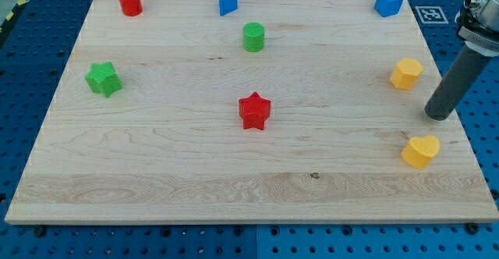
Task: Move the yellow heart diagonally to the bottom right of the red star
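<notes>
Heart (420, 150), yellow, sits nearest the view's bottom, at the tabletop's (195, 181) right side, close to the right edge. My tip (438, 116) is just above it in the view and slightly to the right, near but apart from it, no contact visible. No jaws on this rig: just a straight dark rod, so nothing to be apart or clamped. Rod leans up toward the view's top right, out of frame.

Red star (254, 110) lies about mid-board, well to the left of the heart and a little higher in the view. So the heart already lies to the star's lower right, though well apart from it.

Yellow block (405, 72), shape looks roughly hexagonal, sits above the tip, to its left, near the right edge. Green star (103, 79) is over on the left side, well apart from everything else.

Further up: green cylinder (253, 37) above the red star. Along the top edge, left to right: red cylinder (129, 1), blue block (227, 1), second blue block (388, 2) near the top right corner. Exact shapes of the blue ones hard to make out.

Blue perforated base (312, 243) surrounds the tabletop.
</notes>
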Action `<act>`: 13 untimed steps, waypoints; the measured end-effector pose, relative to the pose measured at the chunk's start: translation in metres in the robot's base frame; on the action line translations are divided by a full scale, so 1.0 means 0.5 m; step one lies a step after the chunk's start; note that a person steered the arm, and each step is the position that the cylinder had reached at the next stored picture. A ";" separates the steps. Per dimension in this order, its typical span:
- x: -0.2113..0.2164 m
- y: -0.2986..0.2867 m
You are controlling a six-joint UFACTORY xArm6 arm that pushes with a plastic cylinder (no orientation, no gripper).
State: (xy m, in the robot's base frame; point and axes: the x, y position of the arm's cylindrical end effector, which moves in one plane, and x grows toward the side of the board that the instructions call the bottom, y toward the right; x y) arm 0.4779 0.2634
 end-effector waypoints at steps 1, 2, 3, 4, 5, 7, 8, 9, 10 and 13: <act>0.012 0.000; 0.022 0.000; 0.045 0.000; 0.062 -0.007; 0.110 -0.016; 0.122 -0.104; 0.122 -0.105; 0.124 -0.108; 0.125 -0.110; 0.125 -0.139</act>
